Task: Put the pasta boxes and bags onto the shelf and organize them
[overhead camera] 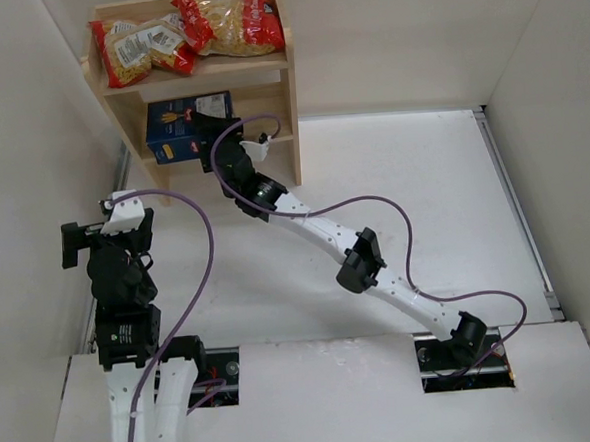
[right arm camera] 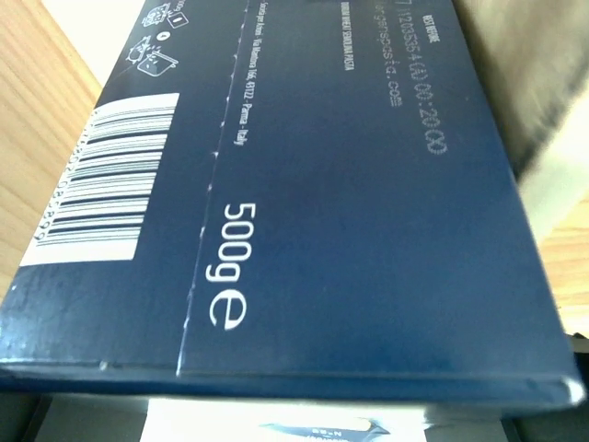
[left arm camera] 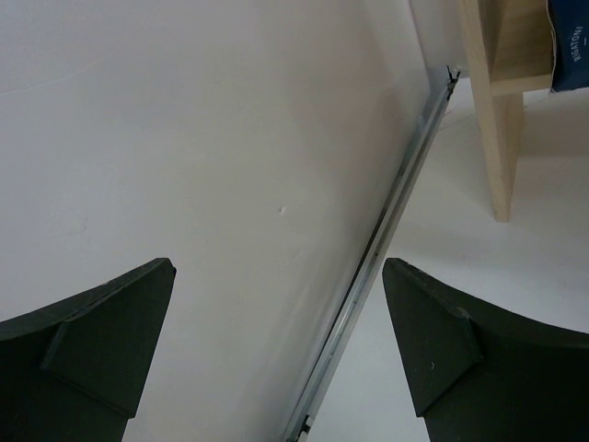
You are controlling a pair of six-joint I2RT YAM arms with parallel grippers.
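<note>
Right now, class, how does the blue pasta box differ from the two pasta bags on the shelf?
The blue box is opaque dark cardboard; the bags are clear plastic with red ends, showing yellow pasta. The blue box sits on the lower tier; the bags lie on the top tier. The blue box keeps straight edges; the bags look soft and rumpled. All three are on the wooden shelf.

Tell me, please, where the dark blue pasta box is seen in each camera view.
Top external: the dark blue pasta box stands on the lower tier of the wooden shelf, upper left.
Left wrist: the box shows only a blue corner at the top right edge.
Right wrist: the box fills most of the picture.
Shared landmark: the wooden shelf.
</note>
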